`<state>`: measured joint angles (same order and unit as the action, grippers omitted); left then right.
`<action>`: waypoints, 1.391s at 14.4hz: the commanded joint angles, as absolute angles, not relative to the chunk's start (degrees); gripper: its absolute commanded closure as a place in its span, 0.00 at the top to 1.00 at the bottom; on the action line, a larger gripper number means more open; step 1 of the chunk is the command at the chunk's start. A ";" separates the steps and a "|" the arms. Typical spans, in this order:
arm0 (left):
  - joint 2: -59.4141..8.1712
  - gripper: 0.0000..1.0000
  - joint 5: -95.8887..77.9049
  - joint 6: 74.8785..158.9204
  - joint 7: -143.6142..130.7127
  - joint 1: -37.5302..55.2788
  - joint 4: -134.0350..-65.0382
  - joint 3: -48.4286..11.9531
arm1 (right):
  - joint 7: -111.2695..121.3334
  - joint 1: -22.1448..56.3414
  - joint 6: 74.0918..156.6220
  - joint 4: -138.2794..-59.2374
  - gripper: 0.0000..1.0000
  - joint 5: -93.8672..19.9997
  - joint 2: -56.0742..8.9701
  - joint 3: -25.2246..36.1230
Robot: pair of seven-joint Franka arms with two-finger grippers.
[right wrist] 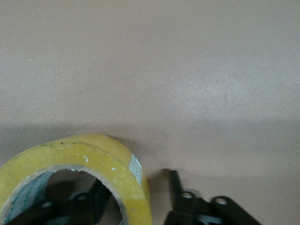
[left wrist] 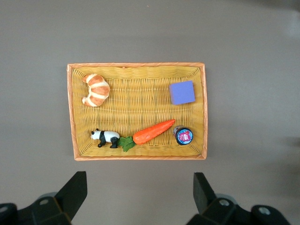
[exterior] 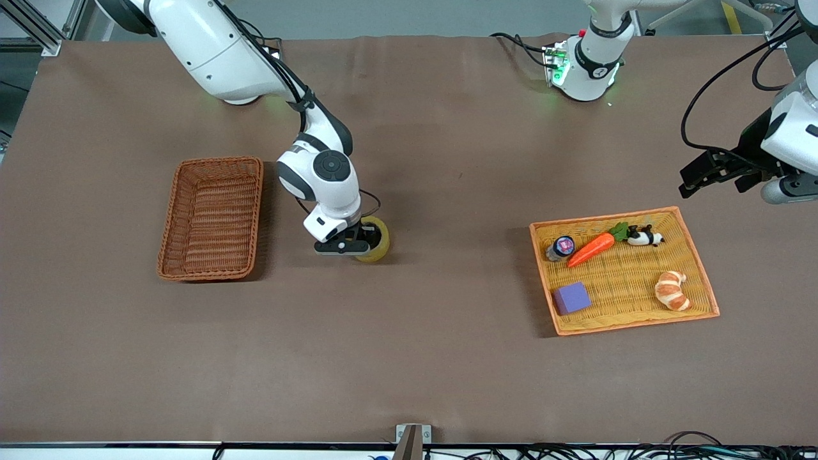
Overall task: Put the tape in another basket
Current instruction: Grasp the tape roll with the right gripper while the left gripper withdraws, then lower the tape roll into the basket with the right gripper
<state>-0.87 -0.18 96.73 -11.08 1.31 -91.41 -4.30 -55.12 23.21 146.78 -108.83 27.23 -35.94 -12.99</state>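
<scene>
The tape [exterior: 377, 240], a yellowish roll, rests on the brown table between the two baskets; it also shows in the right wrist view [right wrist: 93, 161]. My right gripper [exterior: 355, 245] is down at the tape. In the right wrist view, my right gripper [right wrist: 138, 187] is open, with one finger inside the roll's hole and the other outside its wall, a gap showing. The reddish-brown wicker basket [exterior: 211, 217] stands empty toward the right arm's end. My left gripper [exterior: 709, 171] waits open and empty in the air beside the yellow tray; it also shows in the left wrist view [left wrist: 139, 180].
A flat yellow woven tray [exterior: 626, 287] with an orange rim lies toward the left arm's end; it also shows in the left wrist view [left wrist: 140, 103]. It holds a croissant toy [exterior: 672, 291], a purple block [exterior: 571, 298], a carrot [exterior: 591, 249], a panda [exterior: 645, 237] and a small jar [exterior: 562, 246].
</scene>
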 commanded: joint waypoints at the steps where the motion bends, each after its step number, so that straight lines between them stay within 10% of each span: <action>1: -0.62 1.00 -0.88 95.45 -9.67 0.79 -90.70 -4.31 | -55.03 22.94 144.07 -106.45 0.07 28.83 -36.30 -13.62; 13: -0.79 1.00 -0.62 91.84 -2.90 0.88 -90.26 -4.31 | -37.32 8.46 116.23 -102.83 0.00 24.08 -21.29 -20.92; 20: -0.70 1.00 0.35 92.02 -3.69 0.79 -90.18 -4.31 | -5.74 7.21 115.49 -115.30 0.01 12.94 -5.38 -3.27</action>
